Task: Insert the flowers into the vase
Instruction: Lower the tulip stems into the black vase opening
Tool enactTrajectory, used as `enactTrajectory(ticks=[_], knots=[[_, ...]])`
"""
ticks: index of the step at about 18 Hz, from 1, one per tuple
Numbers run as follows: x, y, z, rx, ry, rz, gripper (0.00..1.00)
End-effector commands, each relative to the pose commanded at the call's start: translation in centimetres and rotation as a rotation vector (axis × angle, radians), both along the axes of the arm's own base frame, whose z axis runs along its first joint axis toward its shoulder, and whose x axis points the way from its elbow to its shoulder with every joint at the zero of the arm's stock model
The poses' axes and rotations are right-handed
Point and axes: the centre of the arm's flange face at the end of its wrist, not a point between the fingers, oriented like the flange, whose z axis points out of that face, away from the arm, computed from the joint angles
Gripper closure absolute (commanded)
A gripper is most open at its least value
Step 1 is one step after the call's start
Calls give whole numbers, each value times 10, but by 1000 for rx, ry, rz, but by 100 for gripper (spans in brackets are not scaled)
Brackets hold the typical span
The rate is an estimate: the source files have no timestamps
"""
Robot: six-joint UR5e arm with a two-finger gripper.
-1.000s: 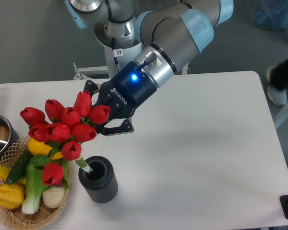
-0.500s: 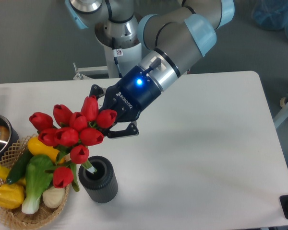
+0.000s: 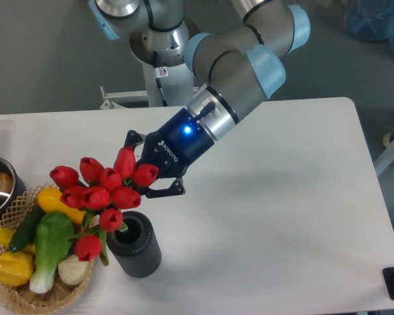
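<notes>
The arm reaches down from the upper middle toward the lower left, its pale blue elbow joint highest. A blue light glows on the dark wrist. The gripper [image 3: 146, 176] points down-left (fingertips largely hidden), fingers closed around the stems.

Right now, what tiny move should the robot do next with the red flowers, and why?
Probably keep lowering the flowers a little, tipping them more upright. The gripper grips the bunch at a slant, and the stem ends are only just at the mouth of the vase. The buds lean left over the basket, so they likely aren't seated yet.
</notes>
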Motion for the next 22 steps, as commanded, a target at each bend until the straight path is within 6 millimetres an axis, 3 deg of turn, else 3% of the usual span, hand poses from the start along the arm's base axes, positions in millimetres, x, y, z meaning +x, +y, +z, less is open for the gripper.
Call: enactTrajectory(ticks=[3,7,15,20,21,22], knots=[[-5,7,-22,0,8,-19,84],[-7,11,-35,-18,-1,-20,83],[-1,12,-58,-45,-10,-32,70],[2,8,-71,-48,-9,-39,47],[2,7,-73,-53,-16,-37,31],[4,4,-76,-58,-21,-35,0]])
